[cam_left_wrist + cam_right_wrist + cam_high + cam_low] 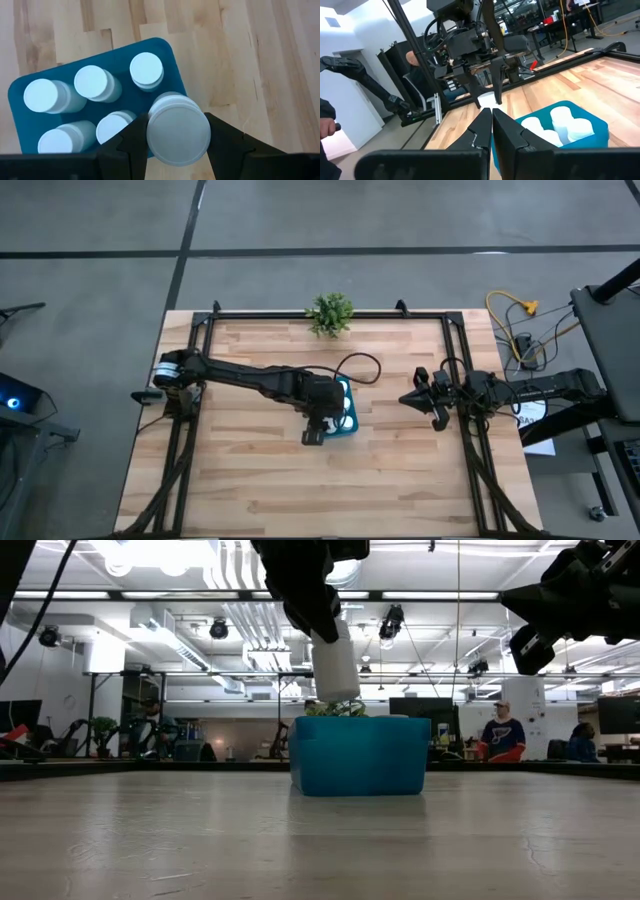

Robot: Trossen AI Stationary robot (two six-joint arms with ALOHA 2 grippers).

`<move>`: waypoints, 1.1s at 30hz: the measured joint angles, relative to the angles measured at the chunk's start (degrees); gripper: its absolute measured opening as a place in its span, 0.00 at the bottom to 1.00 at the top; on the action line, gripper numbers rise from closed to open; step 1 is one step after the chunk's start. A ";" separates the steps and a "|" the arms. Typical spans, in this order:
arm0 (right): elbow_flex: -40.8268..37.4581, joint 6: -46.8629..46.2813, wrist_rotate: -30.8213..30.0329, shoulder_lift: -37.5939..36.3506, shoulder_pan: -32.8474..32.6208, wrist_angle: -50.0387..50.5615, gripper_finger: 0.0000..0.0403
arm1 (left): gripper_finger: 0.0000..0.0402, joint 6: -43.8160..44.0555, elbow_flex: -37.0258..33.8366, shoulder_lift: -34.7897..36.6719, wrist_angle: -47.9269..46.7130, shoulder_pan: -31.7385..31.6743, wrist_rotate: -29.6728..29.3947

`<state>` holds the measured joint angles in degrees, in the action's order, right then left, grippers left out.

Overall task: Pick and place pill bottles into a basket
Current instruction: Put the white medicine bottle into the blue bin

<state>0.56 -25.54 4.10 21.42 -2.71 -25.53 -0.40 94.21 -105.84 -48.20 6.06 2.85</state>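
Held pill bottle above basket; five inside.

Five capped pill bottles stand upright in the basket, leaving one free corner slot. The left gripper, clamping a sixth bottle, hangs directly above that slot. Bare table surrounds the basket; the potted plant stands well apart.

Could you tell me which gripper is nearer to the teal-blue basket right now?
Left. The left gripper hangs directly over the basket, holding a pill bottle; the right gripper waits shut off to its side.
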 joint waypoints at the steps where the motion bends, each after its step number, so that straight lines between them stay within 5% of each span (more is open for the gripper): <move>1: 0.00 0.00 -0.03 -0.02 0.01 -0.01 0.02 | 0.36 -0.02 -0.06 0.00 -0.03 0.01 0.00; 33: 0.00 -0.42 -0.83 -0.03 -0.01 -0.01 0.02 | 0.36 -1.97 -1.99 -3.52 1.33 0.14 1.16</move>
<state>0.56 -25.96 3.27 21.39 -2.72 -25.54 -2.37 92.23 -109.36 -46.87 6.20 4.01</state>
